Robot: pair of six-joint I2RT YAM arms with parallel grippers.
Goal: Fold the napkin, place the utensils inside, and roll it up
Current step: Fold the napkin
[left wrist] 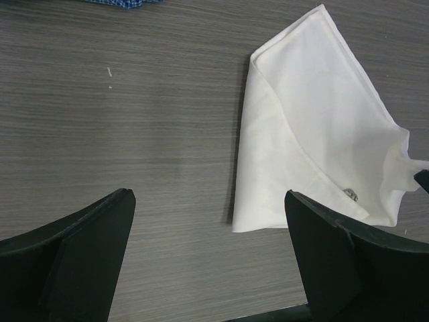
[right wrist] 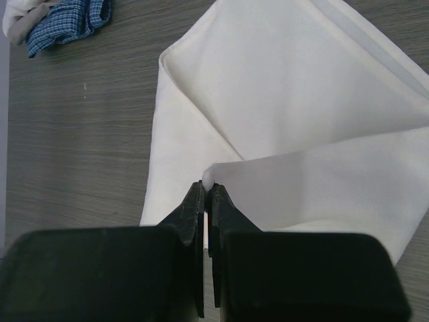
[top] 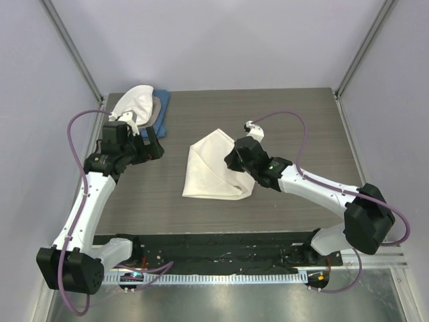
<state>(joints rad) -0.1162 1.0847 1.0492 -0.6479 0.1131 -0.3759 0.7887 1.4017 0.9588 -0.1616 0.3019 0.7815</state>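
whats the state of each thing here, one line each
napkin: folded in layers, one flap corner lifted
fork: almost all hidden in the fold, only a bit of metal shows
right pincer: shut on the napkin's flap corner
left pincer: open, holding nothing
stacked cloths: piled at the far left

You have bright, even light from above, casting only soft, short shadows on the bench (top: 201, 114). The napkin (top: 214, 168) reads near-white, folds plainly visible. Your wrist views are sharp on the woodgrain.
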